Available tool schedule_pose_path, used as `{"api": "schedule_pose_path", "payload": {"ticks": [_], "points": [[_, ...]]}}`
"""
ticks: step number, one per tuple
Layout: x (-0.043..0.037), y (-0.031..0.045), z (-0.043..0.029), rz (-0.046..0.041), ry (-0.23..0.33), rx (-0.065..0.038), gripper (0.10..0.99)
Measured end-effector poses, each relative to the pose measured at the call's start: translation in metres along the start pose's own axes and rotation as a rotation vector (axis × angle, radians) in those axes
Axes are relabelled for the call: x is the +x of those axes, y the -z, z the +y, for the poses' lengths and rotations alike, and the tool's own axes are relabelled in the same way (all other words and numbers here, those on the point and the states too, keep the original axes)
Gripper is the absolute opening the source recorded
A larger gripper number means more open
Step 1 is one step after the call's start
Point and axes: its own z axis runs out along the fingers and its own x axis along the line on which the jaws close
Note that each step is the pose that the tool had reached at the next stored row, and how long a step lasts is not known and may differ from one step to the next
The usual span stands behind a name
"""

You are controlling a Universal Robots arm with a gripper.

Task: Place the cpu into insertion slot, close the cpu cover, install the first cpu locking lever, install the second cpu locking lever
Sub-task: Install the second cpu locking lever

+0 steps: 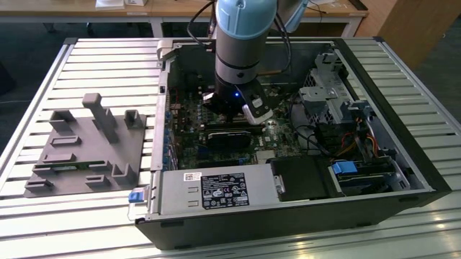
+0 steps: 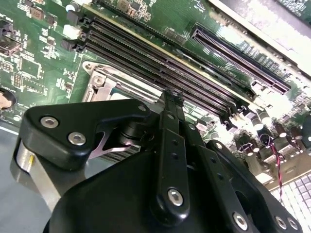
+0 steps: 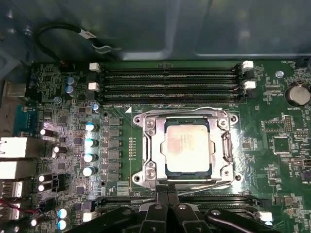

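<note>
Black pincer (image 2: pixel 173 97) linkages fill the foreground in both wrist views, fingers closed together, empty, poised just above the socket's edge. Behind them spreads the green motherboard (image 3: pixel 272 126) inside an open computer case (image 1: pixel 403 178) lying across the slatted table (image 1: pixel 94 65), near its far edge. At the board's middle, the cpu (image 3: pixel 188 149) sits in the insertion slot, the cpu cover (image 3: pixel 146 145) closed flat around it. Memory slots (image 3: pixel 170 82) run close alongside.

I'm holding my arm (image 1: pixel 241 38) pointing straight down, wrist vertical, the gripper (image 2: pixel 172 99) hanging low with its black fingers (image 3: pixel 167 196) pressed together, gripping nothing.
</note>
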Motion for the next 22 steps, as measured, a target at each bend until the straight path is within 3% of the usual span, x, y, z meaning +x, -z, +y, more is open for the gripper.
{"api": "schedule_pose_path", "payload": {"ticks": [5,14,22], "points": [[0.0010,-0.0028,-0.0015,0.0002,0.000,-0.005,0.106],[0.0066,-0.0009,-0.0125,0.0007,0.000,-0.038,0.106],[0.0125,-0.0043,-0.0141,0.0008,0.000,-0.070,0.106]]}}
